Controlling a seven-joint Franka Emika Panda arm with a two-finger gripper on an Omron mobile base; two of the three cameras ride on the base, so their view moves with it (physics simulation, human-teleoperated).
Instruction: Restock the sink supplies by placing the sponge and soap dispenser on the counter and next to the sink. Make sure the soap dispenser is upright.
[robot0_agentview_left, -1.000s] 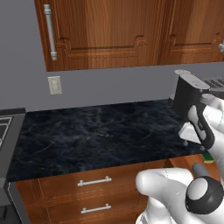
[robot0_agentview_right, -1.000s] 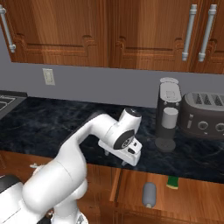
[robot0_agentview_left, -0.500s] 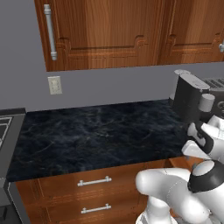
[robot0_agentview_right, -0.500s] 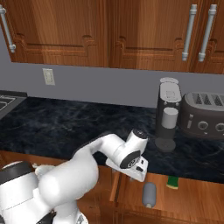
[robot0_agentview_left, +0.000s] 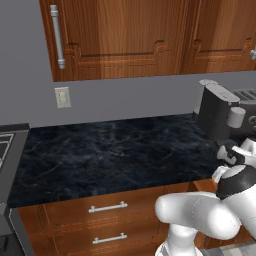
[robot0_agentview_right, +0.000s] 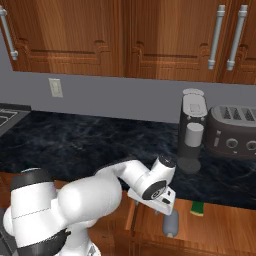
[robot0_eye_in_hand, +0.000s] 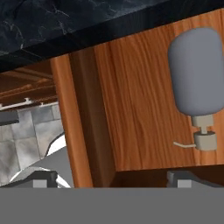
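Note:
A grey soap dispenser (robot0_eye_in_hand: 194, 74) lies on its side on the wooden floor of an open drawer (robot0_eye_in_hand: 144, 100), pump end toward my hand. From the right base view the soap dispenser (robot0_agentview_right: 170, 223) and a green sponge (robot0_agentview_right: 197, 208) lie in that drawer (robot0_agentview_right: 225, 225) below the black counter (robot0_agentview_right: 85, 145). My gripper (robot0_eye_in_hand: 113, 178) hangs open over the drawer's left wall, and the dispenser lies off to its right, untouched. In the right base view the hand (robot0_agentview_right: 152, 192) sits just under the counter's front edge. The sink is out of view.
A coffee maker (robot0_agentview_right: 192, 130) and a toaster (robot0_agentview_right: 235, 132) stand at the back right of the counter (robot0_agentview_left: 100, 155). A stove edge (robot0_agentview_left: 6, 145) borders its left end. Upper cabinets (robot0_agentview_left: 125, 35) hang above. Closed drawers (robot0_agentview_left: 107, 207) sit left of the open one.
The arm has swung down and right, so the hand has dropped from counter height to the open drawer. The jaws stayed wide open.

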